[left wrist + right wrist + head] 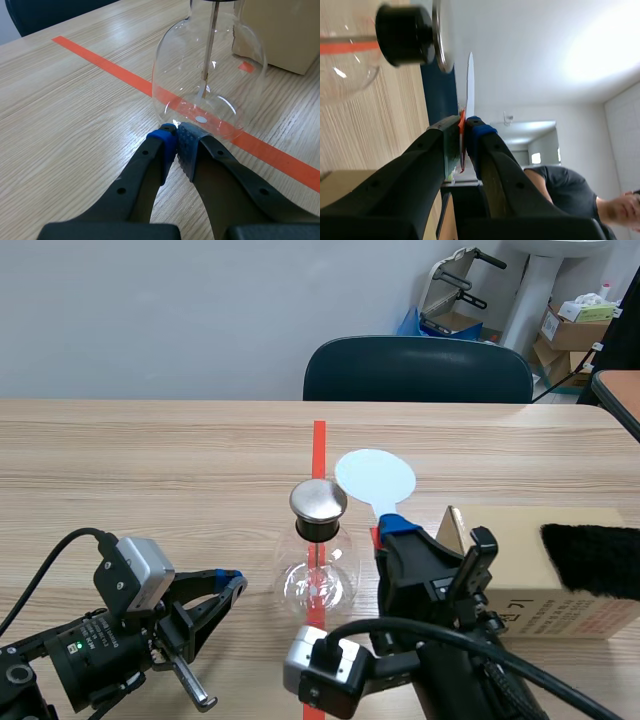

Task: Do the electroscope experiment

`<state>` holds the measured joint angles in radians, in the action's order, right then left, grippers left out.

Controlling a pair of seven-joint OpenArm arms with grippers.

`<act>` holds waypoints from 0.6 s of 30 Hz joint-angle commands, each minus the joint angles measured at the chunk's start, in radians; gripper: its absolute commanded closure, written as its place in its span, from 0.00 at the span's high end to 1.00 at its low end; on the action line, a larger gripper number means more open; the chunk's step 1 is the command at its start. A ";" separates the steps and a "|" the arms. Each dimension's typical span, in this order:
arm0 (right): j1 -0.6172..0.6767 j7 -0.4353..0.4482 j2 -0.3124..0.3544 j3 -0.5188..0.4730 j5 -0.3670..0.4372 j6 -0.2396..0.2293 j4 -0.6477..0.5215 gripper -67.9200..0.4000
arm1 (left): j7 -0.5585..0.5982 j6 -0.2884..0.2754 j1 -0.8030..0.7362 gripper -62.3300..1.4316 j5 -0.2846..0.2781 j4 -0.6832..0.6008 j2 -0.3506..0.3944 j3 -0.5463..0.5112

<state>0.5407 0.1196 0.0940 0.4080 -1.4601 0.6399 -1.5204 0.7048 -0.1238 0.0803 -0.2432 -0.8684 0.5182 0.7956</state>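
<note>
Left gripper (176, 142): fingers closed on nothing, tips just beside the base of the glass electroscope (317, 575) (flask stands on the tape line). Right gripper (392, 532): clamped on the pale-blue paddle (374, 478), disc near the metal cap (318, 500); cardboard box (540, 585) to its right

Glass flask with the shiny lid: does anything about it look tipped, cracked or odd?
Nothing stands out. The clear round glass flask stands upright on the wooden table, no crack showing, its silver metal cap level. The pale blue round paddle near the cap is held in the right gripper, not fallen.
</note>
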 commanded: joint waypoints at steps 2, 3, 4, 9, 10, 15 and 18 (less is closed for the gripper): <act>-0.011 0.042 0.000 -0.001 -0.001 0.014 -0.018 0.03 | 0.013 -0.001 -0.003 0.09 -0.003 -0.022 -0.003 -0.001; -0.011 0.061 0.000 -0.001 -0.001 0.014 -0.018 0.03 | 0.013 -0.001 -0.003 0.09 -0.003 -0.022 -0.003 -0.001; -0.011 0.078 0.000 -0.001 -0.001 0.014 -0.018 0.03 | 0.013 -0.001 -0.003 0.09 -0.003 -0.022 -0.003 -0.001; -0.011 0.146 0.000 -0.001 -0.001 0.014 -0.018 0.03 | 0.014 -0.001 -0.003 0.09 -0.003 -0.022 -0.003 -0.001; -0.011 0.155 0.000 -0.001 -0.001 0.014 -0.018 0.03 | 0.013 -0.001 -0.003 0.09 -0.003 -0.022 -0.005 -0.001; -0.011 0.176 0.000 -0.001 -0.001 0.014 -0.018 0.03 | 0.013 -0.002 -0.003 0.09 -0.003 -0.022 -0.005 -0.001; -0.011 0.176 0.000 -0.001 -0.001 0.014 -0.018 0.03 | 0.013 -0.002 -0.003 0.09 -0.003 -0.022 -0.005 -0.001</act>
<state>0.5407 0.2913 0.0940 0.4080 -1.4601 0.6399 -1.5204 0.7048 -0.1238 0.0803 -0.2432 -0.8684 0.5179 0.7956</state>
